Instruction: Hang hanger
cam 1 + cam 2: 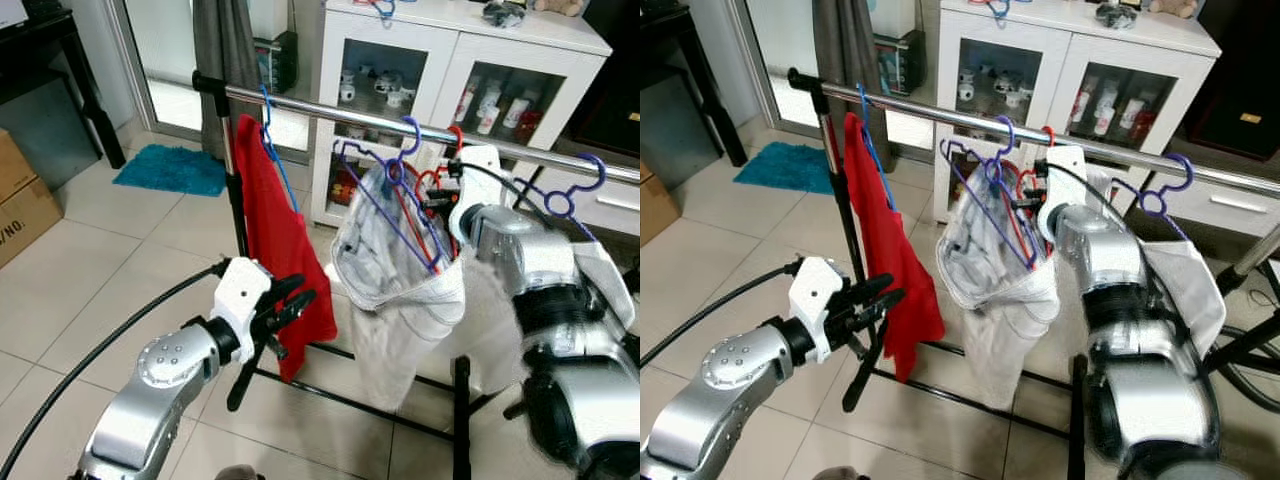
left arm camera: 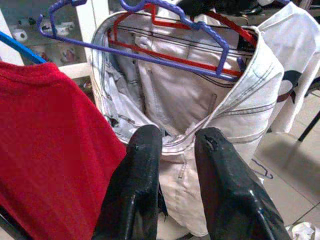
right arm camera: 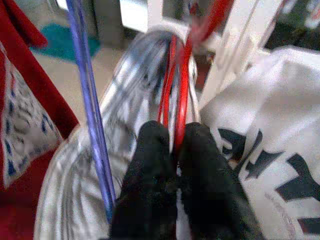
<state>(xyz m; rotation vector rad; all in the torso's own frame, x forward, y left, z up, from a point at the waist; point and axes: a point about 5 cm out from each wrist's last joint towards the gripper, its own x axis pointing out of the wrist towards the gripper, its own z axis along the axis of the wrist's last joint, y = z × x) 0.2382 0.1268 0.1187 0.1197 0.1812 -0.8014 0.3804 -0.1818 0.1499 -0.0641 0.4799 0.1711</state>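
Note:
A chrome rail crosses the scene on a black rack. My right gripper is up by the rail, shut on the thin red hanger, whose hook is at the rail. Pale jeans hang from this red hanger, with an empty purple hanger beside it. My left gripper stands lower, in front of a red shirt on a blue hanger. Its fingers are open with nothing between them, pointing at the jeans.
A white T-shirt on another purple hanger hangs right of the jeans. Behind the rail stands a white glass-door cabinet. The rack's black post rises at the rail's left end. A blue mat and a cardboard box lie left.

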